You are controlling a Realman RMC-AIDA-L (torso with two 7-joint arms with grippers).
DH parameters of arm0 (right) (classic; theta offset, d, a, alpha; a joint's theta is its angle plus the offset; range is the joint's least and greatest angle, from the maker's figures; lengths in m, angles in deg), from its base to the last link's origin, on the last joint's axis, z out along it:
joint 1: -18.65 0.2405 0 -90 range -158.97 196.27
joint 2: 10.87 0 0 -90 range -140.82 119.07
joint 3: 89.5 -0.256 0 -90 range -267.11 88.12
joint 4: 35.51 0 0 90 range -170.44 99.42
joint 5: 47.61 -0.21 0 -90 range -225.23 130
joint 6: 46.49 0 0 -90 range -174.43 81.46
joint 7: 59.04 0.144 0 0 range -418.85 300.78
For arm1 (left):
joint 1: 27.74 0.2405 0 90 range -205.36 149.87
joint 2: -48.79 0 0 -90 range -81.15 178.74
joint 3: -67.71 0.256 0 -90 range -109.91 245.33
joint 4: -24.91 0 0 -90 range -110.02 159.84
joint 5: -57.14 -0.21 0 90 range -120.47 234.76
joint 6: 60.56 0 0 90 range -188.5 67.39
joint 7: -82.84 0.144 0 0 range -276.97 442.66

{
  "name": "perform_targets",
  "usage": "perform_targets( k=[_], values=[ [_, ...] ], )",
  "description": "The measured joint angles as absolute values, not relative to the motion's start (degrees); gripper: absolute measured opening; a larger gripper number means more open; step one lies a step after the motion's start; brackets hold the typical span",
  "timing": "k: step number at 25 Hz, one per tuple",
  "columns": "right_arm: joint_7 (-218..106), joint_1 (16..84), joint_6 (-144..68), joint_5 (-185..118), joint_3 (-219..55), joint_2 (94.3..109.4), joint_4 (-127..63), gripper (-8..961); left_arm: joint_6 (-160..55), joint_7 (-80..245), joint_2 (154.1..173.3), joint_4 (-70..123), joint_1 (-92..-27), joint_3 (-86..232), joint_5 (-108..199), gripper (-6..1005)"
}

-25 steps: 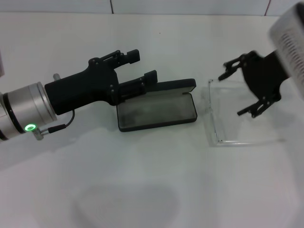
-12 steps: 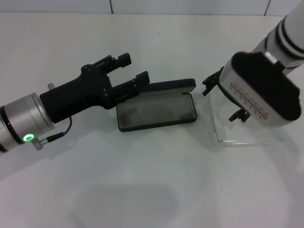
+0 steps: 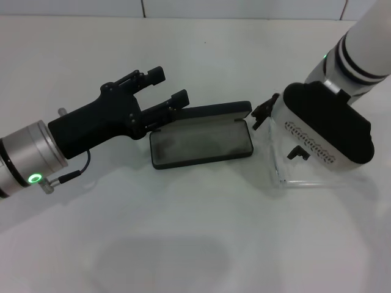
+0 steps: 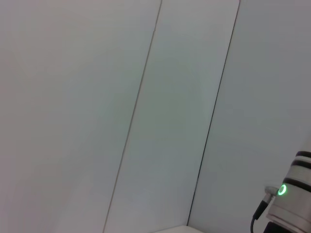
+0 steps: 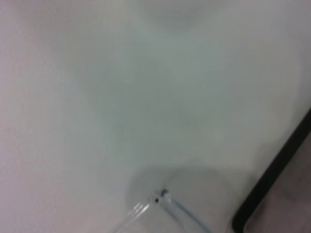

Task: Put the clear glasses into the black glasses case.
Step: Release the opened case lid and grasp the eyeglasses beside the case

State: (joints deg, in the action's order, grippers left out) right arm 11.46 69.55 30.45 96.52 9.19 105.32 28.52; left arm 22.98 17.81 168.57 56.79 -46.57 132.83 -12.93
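On my head camera, the left gripper (image 3: pixel 164 90) hangs over the left half of the white table (image 3: pixel 201 238), its two black fingers (image 3: pixel 154 75) spread apart and holding nothing, their tips pointing toward the far left corner of the black glasses case (image 3: pixel 201 141). A green ring glows on the silver wrist behind it, near the table's left edge. The left wrist camera gives me only pale wall panels and, in one corner, a white arm segment with a green light.

At the middle of the table the black glasses case lies open, grey lining up, its lid tilted back along the far side (the lettering is too small for me to make out). The lower left finger of the left gripper ends just beside the case's far left corner; I cannot tell whether it touches.

Just right of the case, the clear glasses (image 3: pixel 278 163) rest on the table, unfolded, front bar running toward me beside the case's right end and one thin arm stretching toward the right edge. The right gripper (image 3: pixel 280 129) is lowered over them, its white housing covering most of the frame; only small black finger parts show at either side, and I cannot tell whether they are apart or closed. From the right wrist camera, I see one corner of the clear glasses (image 5: pixel 163 201) on the table, the case's dark edge (image 5: pixel 272 179) nearby.
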Motion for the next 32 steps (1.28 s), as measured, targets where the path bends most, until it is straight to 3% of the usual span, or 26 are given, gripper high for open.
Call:
perform_targets(
  k=[9,22,32],
  values=[
    [9.48,69.58,26.86,94.56,12.26,105.32,26.77,855,23.04,18.22,168.59,56.72,-46.85,132.83,-12.93,775],
    [8.62,71.13,24.18,94.02,12.79,105.32,22.43,738,23.01,19.44,168.59,56.64,-46.84,132.83,-12.95,775],
    [7.25,71.22,23.98,92.15,12.64,105.31,21.55,595,23.0,19.55,168.58,56.64,-46.9,132.84,-13.0,774]
  ],
)
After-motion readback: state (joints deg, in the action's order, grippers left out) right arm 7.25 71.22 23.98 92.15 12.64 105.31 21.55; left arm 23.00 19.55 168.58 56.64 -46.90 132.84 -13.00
